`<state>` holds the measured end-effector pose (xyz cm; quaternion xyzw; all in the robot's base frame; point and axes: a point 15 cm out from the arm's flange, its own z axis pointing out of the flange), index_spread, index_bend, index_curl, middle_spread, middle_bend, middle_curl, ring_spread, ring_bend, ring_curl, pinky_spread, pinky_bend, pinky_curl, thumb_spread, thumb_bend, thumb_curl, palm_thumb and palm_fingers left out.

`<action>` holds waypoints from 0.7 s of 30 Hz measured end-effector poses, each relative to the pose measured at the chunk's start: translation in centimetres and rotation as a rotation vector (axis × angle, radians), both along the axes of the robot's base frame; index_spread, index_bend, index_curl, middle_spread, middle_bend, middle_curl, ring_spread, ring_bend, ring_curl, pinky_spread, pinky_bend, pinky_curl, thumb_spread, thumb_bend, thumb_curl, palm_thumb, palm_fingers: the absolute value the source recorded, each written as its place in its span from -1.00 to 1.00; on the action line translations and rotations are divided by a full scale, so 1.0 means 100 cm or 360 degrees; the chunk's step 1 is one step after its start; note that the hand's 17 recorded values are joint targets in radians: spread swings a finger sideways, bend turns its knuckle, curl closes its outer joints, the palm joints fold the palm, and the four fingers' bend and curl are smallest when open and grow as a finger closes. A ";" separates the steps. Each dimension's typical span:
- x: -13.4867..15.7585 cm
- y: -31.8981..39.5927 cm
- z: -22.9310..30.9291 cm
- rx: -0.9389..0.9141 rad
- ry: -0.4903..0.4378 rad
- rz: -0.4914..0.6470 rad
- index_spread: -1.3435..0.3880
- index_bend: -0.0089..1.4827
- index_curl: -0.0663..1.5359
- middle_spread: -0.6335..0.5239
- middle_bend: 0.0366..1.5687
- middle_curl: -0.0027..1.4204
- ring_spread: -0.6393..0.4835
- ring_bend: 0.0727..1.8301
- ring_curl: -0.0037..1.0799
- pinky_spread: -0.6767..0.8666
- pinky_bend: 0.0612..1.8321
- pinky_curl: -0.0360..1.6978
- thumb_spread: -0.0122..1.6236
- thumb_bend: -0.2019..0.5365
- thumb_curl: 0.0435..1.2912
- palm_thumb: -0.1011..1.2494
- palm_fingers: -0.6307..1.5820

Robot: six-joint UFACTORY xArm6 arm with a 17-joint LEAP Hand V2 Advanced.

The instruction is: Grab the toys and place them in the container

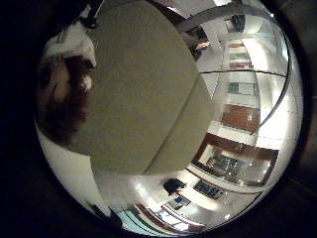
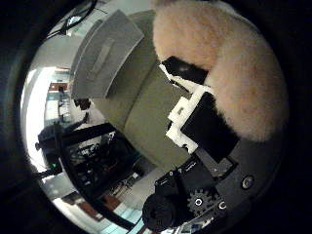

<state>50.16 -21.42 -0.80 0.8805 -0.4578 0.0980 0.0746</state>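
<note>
Fluffy, long-piled peach plush on the toy [image 2: 229,63], pressed against the hand's [image 2: 195,122] matt black and white plastic. Beneath, the tabletop [image 1: 143,99] shows a smooth, matt olive surface.

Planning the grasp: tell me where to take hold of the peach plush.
The peach plush is likely best held round its thick, rounded middle, coming straight from the palm: it bulges close against the hand, soft, with no handle showing.

Table: a flat olive-green tabletop fills the centre of the frame.
Container: a grey bin, upper left, on the table.
</note>
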 end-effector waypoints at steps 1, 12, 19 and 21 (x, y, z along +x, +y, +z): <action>0.000 0.001 0.006 -0.0004 -0.0008 0.0005 0.21 0.36 0.39 -0.32 0.47 0.48 -0.31 0.41 0.60 -0.34 0.65 -0.19 0.53 -0.48 -0.57 0.54 0.54; -0.002 0.015 0.058 -0.0003 -0.0088 0.0050 0.22 0.37 0.37 -0.28 0.48 0.47 -0.31 0.40 0.65 -0.34 0.62 -0.14 0.54 -0.48 -0.55 0.53 0.55; -0.011 0.045 0.081 0.0178 -0.0043 0.0007 0.22 0.38 0.37 -0.27 0.49 0.46 -0.32 0.40 0.66 -0.35 0.61 -0.12 0.54 -0.48 -0.54 0.56 0.55; -0.011 0.058 0.089 0.0240 -0.0042 0.0001 0.22 0.38 0.37 -0.27 0.50 0.46 -0.32 0.40 0.67 -0.35 0.61 -0.11 0.53 -0.48 -0.54 0.57 0.55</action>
